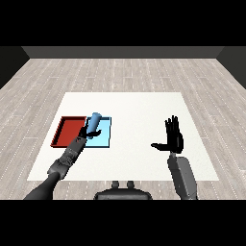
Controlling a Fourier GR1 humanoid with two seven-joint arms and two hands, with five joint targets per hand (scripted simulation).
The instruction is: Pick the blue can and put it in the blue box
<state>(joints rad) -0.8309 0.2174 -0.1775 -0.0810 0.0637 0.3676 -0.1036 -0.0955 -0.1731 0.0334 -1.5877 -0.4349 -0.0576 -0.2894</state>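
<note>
Blue can (94, 121): clasped in my left hand (89, 131), fingers curled round its lower part, tilted, over the blue tray (105, 137). Red tray (67, 130): touching the blue tray's left side. Right hand (174, 138): fingers spread and released, well right of the blue tray, above the tabletop (139, 110).

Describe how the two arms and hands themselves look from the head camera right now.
Both forearms are grey with blocky, segmented casings. The left hand and the right hand are black, each with slim fingers and a thumb. No cables or markings show.
</note>
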